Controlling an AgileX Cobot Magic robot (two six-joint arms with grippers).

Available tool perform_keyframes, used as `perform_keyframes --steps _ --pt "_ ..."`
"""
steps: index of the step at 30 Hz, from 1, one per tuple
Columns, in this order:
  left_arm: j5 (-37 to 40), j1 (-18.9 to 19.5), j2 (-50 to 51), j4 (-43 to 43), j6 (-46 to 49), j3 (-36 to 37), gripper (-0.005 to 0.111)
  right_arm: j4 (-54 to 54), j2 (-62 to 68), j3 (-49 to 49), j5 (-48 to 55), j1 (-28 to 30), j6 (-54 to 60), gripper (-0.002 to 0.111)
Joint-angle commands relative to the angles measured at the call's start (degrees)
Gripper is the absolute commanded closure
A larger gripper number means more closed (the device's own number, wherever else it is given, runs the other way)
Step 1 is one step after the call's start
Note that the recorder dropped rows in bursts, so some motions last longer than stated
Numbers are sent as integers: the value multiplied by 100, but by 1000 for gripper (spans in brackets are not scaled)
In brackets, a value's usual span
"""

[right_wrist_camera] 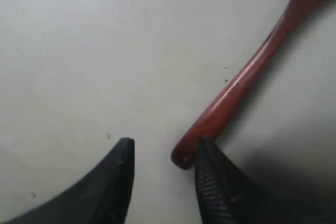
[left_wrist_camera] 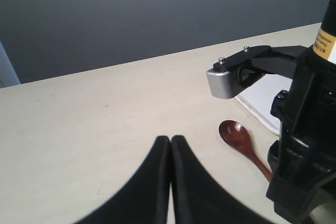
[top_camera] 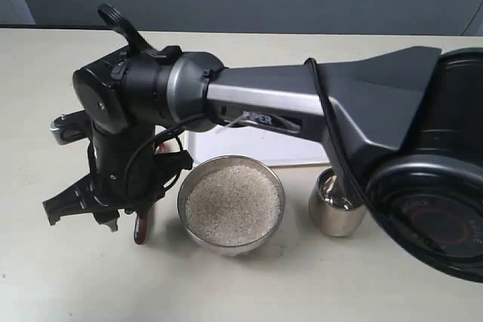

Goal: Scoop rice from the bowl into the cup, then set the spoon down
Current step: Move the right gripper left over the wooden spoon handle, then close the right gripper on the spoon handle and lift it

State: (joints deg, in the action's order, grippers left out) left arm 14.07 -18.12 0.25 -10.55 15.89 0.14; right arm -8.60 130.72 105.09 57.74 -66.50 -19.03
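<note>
The dark reddish wooden spoon [top_camera: 142, 228] lies flat on the table just left of the steel bowl [top_camera: 273, 186], which is full of white rice [top_camera: 232, 205]. My right gripper [right_wrist_camera: 163, 148] is open low over the table. The spoon's handle end [right_wrist_camera: 185, 156] lies below the fingertips and is not clamped. In the exterior view the right gripper [top_camera: 106, 215] hangs left of the bowl, and the shiny cup [top_camera: 336, 209] stands right of it. My left gripper [left_wrist_camera: 171, 141] is shut and empty, well apart from the spoon [left_wrist_camera: 236, 135].
A white flat sheet [top_camera: 249, 148] lies behind the bowl. The right arm's long body [top_camera: 317, 103] stretches across above the bowl and cup. Bare tabletop [left_wrist_camera: 94, 119] spreads in front of the left gripper.
</note>
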Motion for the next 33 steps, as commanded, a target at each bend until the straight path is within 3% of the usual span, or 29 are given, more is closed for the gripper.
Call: perform_keyframes --steps 1,33 --pt "-39 -26 -25 -6 -31 -14 106 227 44 34 10 9 -92 70" --pt "-39 -26 -25 -6 -31 -14 106 938 222 34 -341 19 -287 70"
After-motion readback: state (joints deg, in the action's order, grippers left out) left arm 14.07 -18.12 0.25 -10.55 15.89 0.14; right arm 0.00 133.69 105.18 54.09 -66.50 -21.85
